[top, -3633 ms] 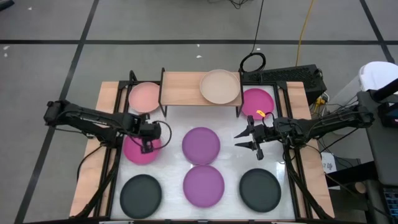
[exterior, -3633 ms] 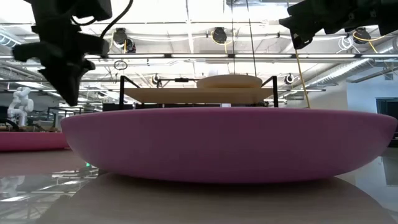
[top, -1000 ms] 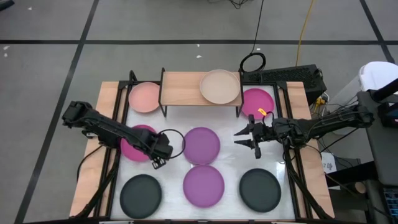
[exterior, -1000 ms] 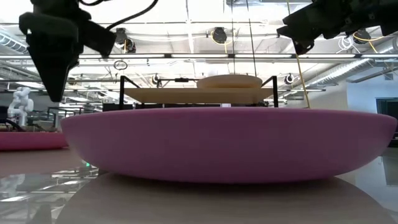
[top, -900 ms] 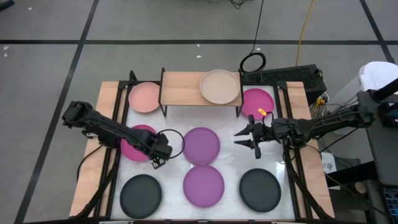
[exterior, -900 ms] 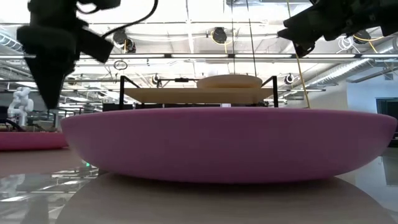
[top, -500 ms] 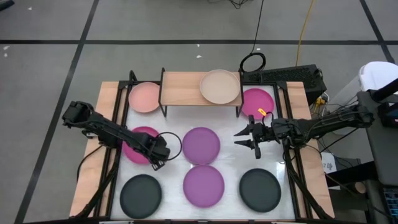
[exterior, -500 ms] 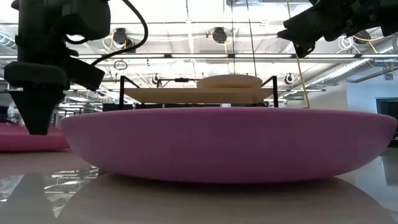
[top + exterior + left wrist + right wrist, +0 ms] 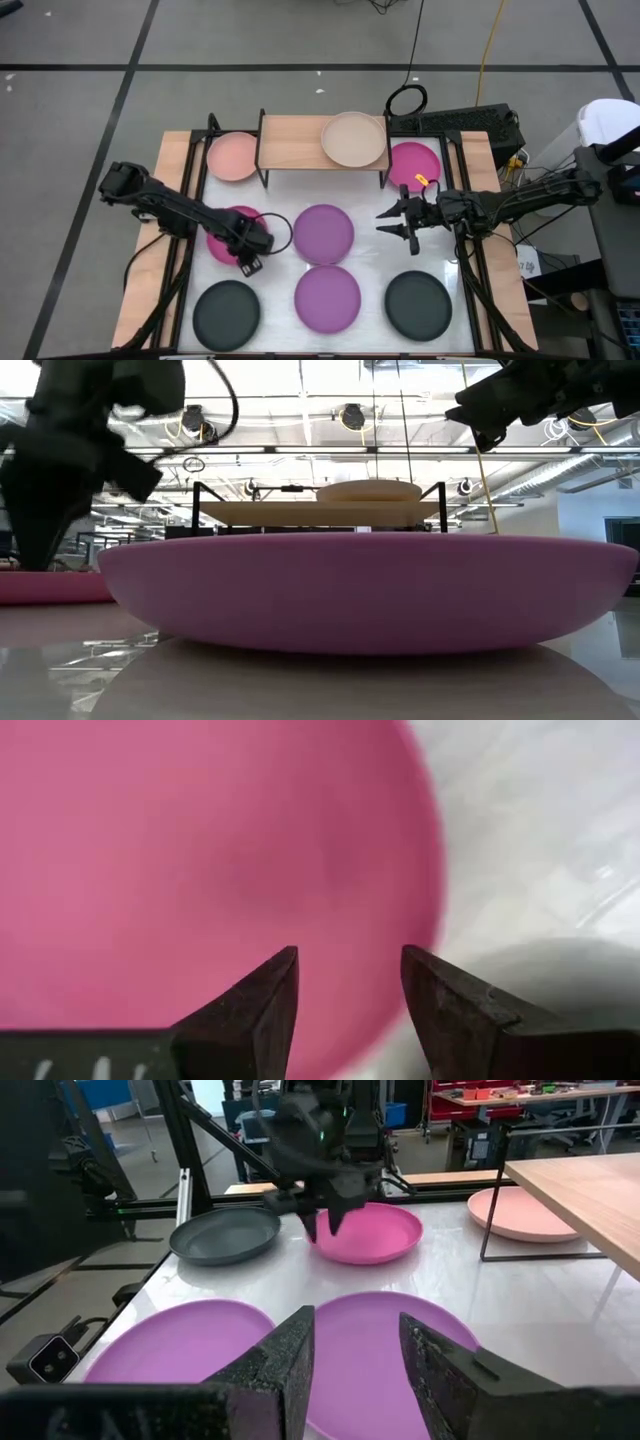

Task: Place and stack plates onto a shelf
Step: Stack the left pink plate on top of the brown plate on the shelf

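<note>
- Left claw [image 9: 250, 255], fingers parted and empty, hangs low over the near edge of the magenta plate [image 9: 228, 232] on the worktop [image 9: 375, 265].
- Risk: closing beside the rim would nudge the plate away (shallow lip, little purchase).
- Right claw [image 9: 395, 222] waits released beside the shelf [image 9: 295, 143], which carries the beige plate [image 9: 353, 138].

Both arms are dark, nearly black, built of slim jointed links with blocky housings at the joints, and a thin black cable loops out beside the left hand [image 9: 250, 262]. Each hand ends in two matte dark fingers [image 9: 262, 1010] that broaden at the base and taper to blunt, wedge-shaped tips with a finely textured surface. The right hand [image 9: 391, 224] carries the same pair of pointed dark fingers [image 9: 283, 1370], and faint white marks show on the left wrist's housing.
</note>
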### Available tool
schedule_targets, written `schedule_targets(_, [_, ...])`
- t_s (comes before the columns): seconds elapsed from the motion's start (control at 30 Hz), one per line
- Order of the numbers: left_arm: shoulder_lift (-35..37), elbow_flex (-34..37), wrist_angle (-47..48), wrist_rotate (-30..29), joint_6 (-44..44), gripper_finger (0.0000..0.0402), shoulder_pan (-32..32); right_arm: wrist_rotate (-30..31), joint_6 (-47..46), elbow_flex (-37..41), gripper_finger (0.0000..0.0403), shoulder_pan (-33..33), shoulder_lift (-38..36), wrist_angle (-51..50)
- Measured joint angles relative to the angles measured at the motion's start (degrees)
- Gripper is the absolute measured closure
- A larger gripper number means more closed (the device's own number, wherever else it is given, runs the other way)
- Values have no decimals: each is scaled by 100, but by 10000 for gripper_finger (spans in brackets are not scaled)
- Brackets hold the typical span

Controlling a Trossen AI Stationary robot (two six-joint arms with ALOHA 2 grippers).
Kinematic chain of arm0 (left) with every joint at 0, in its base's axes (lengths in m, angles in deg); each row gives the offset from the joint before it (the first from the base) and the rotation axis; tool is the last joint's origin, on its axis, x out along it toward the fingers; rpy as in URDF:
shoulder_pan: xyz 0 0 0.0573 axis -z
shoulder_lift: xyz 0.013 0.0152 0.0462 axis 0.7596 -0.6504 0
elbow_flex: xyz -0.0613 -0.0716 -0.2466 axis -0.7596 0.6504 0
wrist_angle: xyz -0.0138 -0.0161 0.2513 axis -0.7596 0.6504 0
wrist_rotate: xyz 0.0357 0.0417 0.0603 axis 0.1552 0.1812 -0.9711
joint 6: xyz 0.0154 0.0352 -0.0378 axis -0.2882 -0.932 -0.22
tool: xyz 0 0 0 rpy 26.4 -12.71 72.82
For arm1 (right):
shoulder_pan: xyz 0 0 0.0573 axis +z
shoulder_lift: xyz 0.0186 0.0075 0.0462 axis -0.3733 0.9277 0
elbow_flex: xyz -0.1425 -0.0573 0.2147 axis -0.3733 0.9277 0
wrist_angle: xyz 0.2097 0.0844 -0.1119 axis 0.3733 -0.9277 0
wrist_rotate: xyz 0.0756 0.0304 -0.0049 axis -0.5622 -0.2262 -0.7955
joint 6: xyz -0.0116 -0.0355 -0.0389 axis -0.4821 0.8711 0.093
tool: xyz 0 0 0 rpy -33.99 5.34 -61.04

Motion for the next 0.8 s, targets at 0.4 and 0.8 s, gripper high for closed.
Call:
schedule_targets(0.4, [29,-304,-533,-702,20,218,419,114,-2,0,271,0,0,-20])
schedule_targets(0.8, [60,721,-1309,-747,882,218,490,101,-4,0,271,0,4,-46])
